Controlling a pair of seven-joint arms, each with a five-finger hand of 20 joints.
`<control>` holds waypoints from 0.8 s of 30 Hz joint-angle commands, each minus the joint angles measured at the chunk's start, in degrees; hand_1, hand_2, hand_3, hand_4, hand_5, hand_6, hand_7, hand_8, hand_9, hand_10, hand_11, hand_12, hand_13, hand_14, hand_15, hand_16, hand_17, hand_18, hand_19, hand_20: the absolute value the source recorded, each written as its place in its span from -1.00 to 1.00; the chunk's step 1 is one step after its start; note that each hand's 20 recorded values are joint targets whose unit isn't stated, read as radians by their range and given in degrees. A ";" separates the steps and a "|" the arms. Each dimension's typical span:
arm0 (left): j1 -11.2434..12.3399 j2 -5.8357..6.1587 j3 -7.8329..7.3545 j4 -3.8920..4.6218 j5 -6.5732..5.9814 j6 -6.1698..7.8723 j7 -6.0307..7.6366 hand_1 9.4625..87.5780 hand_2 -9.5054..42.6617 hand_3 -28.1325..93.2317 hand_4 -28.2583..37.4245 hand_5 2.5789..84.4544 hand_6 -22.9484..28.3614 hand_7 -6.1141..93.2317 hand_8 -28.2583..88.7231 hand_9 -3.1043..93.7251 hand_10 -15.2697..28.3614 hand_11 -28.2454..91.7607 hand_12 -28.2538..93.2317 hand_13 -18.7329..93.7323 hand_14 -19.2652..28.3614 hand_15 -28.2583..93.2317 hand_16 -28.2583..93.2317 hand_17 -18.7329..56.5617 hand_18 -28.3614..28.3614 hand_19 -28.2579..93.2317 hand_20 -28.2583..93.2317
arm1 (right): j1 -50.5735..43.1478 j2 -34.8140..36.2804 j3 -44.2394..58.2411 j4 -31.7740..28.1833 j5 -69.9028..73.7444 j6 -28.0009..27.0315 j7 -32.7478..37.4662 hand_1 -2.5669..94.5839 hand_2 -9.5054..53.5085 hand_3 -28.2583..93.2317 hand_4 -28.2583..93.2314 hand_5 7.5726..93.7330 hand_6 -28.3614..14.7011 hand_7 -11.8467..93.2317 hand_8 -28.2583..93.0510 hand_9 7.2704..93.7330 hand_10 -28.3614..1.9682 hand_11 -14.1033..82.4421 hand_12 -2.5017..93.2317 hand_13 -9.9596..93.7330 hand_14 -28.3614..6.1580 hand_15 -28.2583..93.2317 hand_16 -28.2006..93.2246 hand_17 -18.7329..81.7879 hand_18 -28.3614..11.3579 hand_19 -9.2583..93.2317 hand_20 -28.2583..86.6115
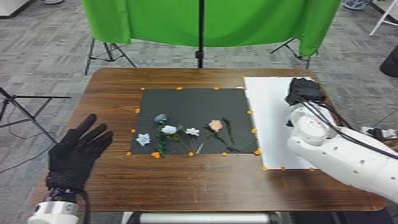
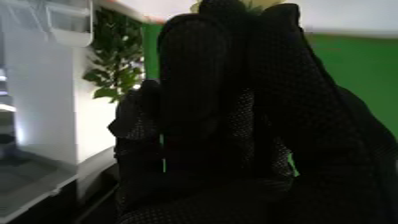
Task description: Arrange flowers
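White petals mark two flowers near the middle of the black mat (image 1: 182,102): a rounded bloom (image 1: 169,129) and, just beside it, a star-shaped one (image 1: 192,131). A grey-blue flower (image 1: 161,118) and a pale blue flower (image 1: 143,139) lie to their left, a peach flower (image 1: 215,125) to their right, next to a thin green stem (image 1: 228,134). The heads mostly point away from the robot and the stems towards it, probably so that they read as one spray; the dark mat sets off the petals.

The right robot hand (image 1: 305,92) is over the far part of the white sheet (image 1: 275,130). In the right wrist view its fingers are drawn together, apparently grasping a yellow flower (image 2: 256,3) by the tips, a hold that would leave the petals free for placing. The left robot hand (image 1: 78,152), relaxed with fingers extended, is at the left side of the brown desk (image 1: 222,185), leaving the mat to the other arm.

Orange markers (image 1: 155,155) edge the mat. The closely laid stems could be nudged during placing, and the loose cables (image 1: 342,132) along the right arm might drag across the blooms.
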 commanded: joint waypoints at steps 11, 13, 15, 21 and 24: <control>1.59 -1.71 -0.28 0.01 0.67 -1.03 -0.35 -0.66 -0.38 0.76 -0.98 -0.10 0.27 -0.67 -0.67 -0.20 0.63 -0.17 -0.37 -0.24 0.99 0.27 -0.69 -0.75 1.00 0.43 -0.44 | -17.63 -2.95 7.73 -20.89 -3.26 -1.17 -6.33 0.22 -1.00 0.62 -1.00 0.85 0.43 -0.47 -0.50 1.00 0.48 -0.40 -0.27 0.72 0.51 0.40 -0.06 0.05 -0.49 0.93 0.18; 1.29 -1.86 -0.32 0.18 0.92 -1.27 -0.98 -0.66 -0.38 0.76 -0.98 -0.10 0.27 -0.67 -0.67 -0.20 0.63 -0.17 -0.37 -0.24 0.99 0.27 -0.69 -0.75 1.00 0.43 -0.44 | -18.24 -2.88 7.89 -20.87 -2.91 -1.95 -6.10 0.22 -1.00 0.62 -1.00 0.85 0.44 -0.47 -0.50 1.00 0.46 -0.39 -0.26 0.71 0.49 0.41 -0.07 0.04 -0.51 0.93 0.18; 1.02 -2.59 -0.50 0.17 1.46 -1.57 -1.42 -0.66 -0.38 0.76 -0.98 -0.10 0.27 -0.67 -0.67 -0.20 0.63 -0.17 -0.37 -0.24 0.99 0.27 -0.69 -0.75 1.00 0.43 -0.44 | -18.85 -2.90 8.33 -21.16 -2.57 -2.88 -6.17 0.22 -1.00 0.62 -1.00 0.85 0.43 -0.47 -0.50 1.00 0.44 -0.38 -0.26 0.70 0.48 0.42 -0.07 0.03 -0.52 0.93 0.18; 1.02 -3.36 -0.66 0.10 1.84 -1.66 -1.92 -0.66 -0.38 0.76 -0.98 -0.10 0.27 -0.67 -0.67 -0.20 0.63 -0.17 -0.37 -0.24 0.99 0.27 -0.69 -0.75 1.00 0.43 -0.44 | -20.41 -2.53 9.45 -22.33 -3.35 -4.09 -8.07 0.17 -1.00 0.64 -1.00 0.82 0.46 -0.46 -0.52 0.98 0.43 -0.29 -0.25 0.65 0.37 0.55 -0.12 0.00 -0.56 0.93 0.21; 1.10 -3.22 -0.67 0.15 1.60 -1.41 -1.84 -0.66 -0.38 0.76 -0.98 -0.10 0.27 -0.67 -0.67 -0.20 0.63 -0.17 -0.37 -0.24 0.99 0.27 -0.69 -0.75 1.00 0.43 -0.44 | -22.56 -1.86 12.02 -23.80 -2.67 -5.29 -11.11 0.07 -1.00 0.62 -1.00 0.74 0.45 -0.50 -0.54 0.89 0.37 0.00 -0.35 0.59 0.26 0.71 -0.15 -0.04 -0.65 0.92 0.27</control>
